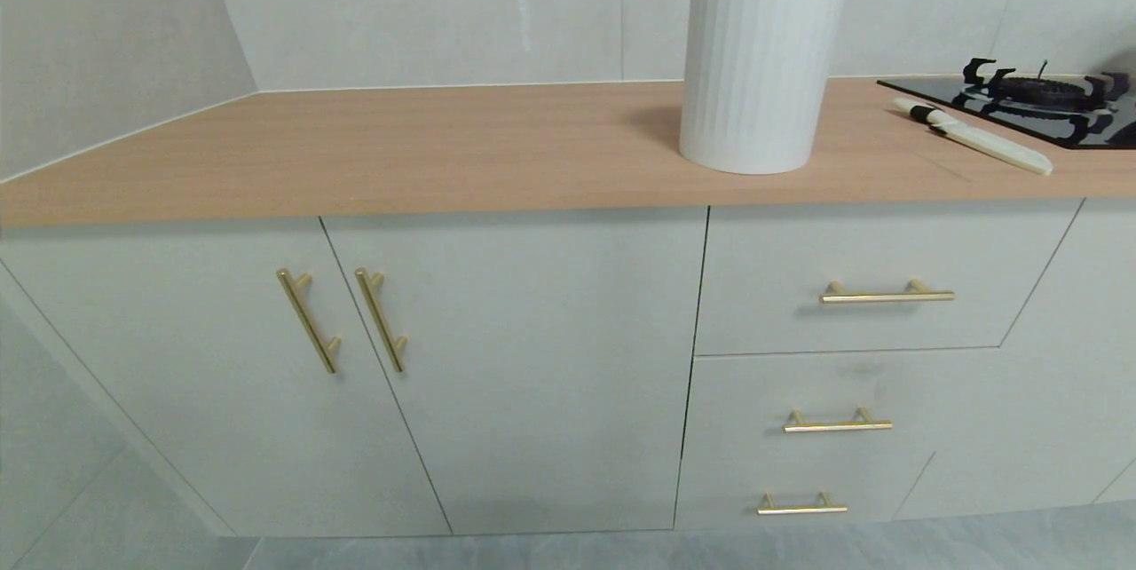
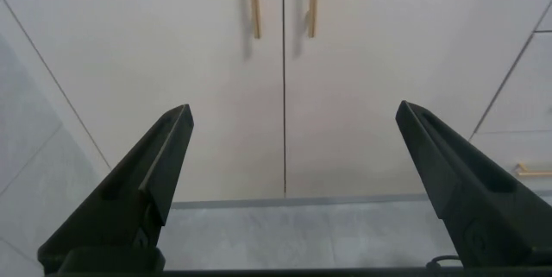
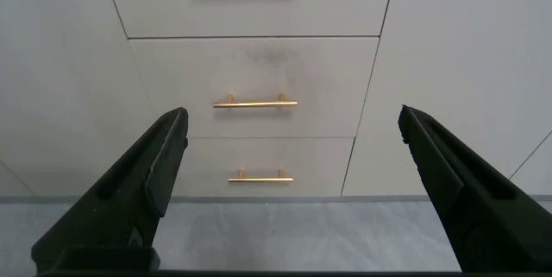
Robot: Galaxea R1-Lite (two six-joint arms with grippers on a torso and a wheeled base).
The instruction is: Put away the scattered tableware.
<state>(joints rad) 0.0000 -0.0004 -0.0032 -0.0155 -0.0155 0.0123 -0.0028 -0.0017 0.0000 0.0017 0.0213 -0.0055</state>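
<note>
Near the counter's (image 1: 444,144) right end, beside the hob (image 1: 1047,99): white knife (image 1: 972,137) lying flat. Spread wide and empty: left gripper (image 2: 293,111), right gripper (image 3: 291,114). Risk: skidding off the edge under an off-centre pinch.

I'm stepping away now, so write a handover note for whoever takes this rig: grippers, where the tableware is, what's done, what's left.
Left gripper: open, empty, before the cabinet doors.
Right gripper: open, empty, before the drawers.
White knife lies on the countertop between the ribbed white container and the hob.
Done: nothing visibly; doors and drawers shut.
Left: pick up the knife and stow it, likely in the container.
</note>
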